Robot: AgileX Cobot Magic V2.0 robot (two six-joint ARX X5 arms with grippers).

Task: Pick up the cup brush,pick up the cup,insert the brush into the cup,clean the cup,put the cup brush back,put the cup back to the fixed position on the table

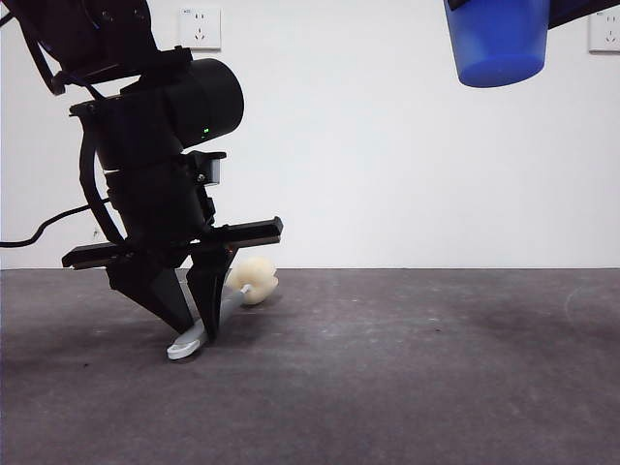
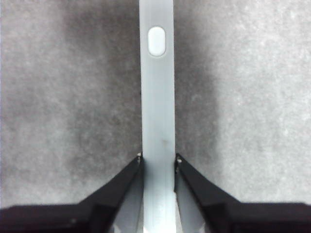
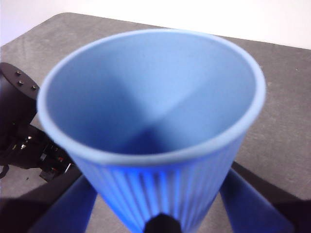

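The cup brush lies on the table (image 1: 417, 378) with its cream sponge head (image 1: 255, 280) resting farther back and its grey handle (image 1: 187, 342) pointing toward the front. My left gripper (image 1: 199, 329) is down at the table, its jaws closed against both sides of the handle (image 2: 158, 97). My right gripper (image 3: 158, 208) is shut on the blue ribbed cup (image 3: 150, 121) and holds it high above the table's right side (image 1: 499, 44), bottom downward. The cup is empty inside.
White wall sockets (image 1: 200, 27) (image 1: 605, 29) sit on the back wall. A black cable (image 1: 39, 232) hangs at the left behind the left arm. The left arm also shows in the right wrist view (image 3: 22, 136).
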